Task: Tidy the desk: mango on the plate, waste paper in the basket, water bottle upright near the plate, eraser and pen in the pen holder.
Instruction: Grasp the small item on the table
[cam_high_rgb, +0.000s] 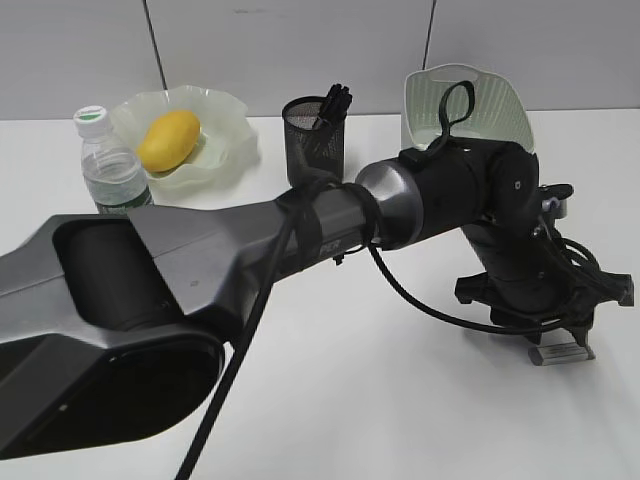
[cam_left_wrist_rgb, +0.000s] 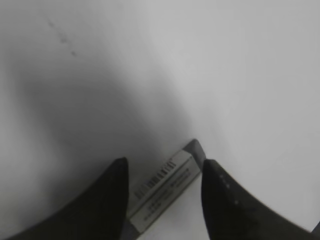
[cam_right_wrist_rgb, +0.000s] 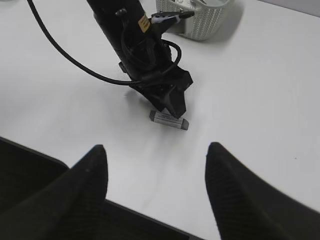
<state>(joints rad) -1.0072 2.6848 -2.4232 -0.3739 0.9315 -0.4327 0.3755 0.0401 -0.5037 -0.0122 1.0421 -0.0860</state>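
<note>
On the wide plain white desk (cam_high_rgb: 400, 400), the left arm reaches across the middle to the right side, and its gripper (cam_high_rgb: 562, 335) points down at a slant over a small flat grey-and-white eraser (cam_high_rgb: 562, 352) with a printed barcode label. In the left wrist view the two dark fingers (cam_left_wrist_rgb: 107, 200) stand spread, one on each side of the eraser (cam_left_wrist_rgb: 162, 192), which lies flat and aslant between them; whether the pads touch it cannot be told. The right wrist view shows the same gripper (cam_right_wrist_rgb: 170, 102) standing over the eraser (cam_right_wrist_rgb: 169, 120), which lies toward 12 o'clock from the right gripper (cam_right_wrist_rgb: 156, 175), whose own fingers (cam_right_wrist_rgb: 95, 172) are spread wide apart with nothing between them, well above the tabletop. At the back of the desk, at about 11 o'clock from the eraser, stands the black wire-mesh cylindrical pen holder (cam_high_rgb: 312, 140), with a dark pen (cam_high_rgb: 333, 103) sticking out of its top. Further left, at about 10 o'clock, the oval yellow-orange mango (cam_high_rgb: 168, 140) lies in the pale green translucent plate (cam_high_rgb: 235, 125) with the wavy rim. The small clear plastic water bottle (cam_high_rgb: 108, 165) with a white cap stands upright just beside the plate's left edge. The pale green woven-pattern plastic basket (cam_high_rgb: 500, 110) sits at roughly 12 o'clock from the eraser, partly hidden behind the arm.
</note>
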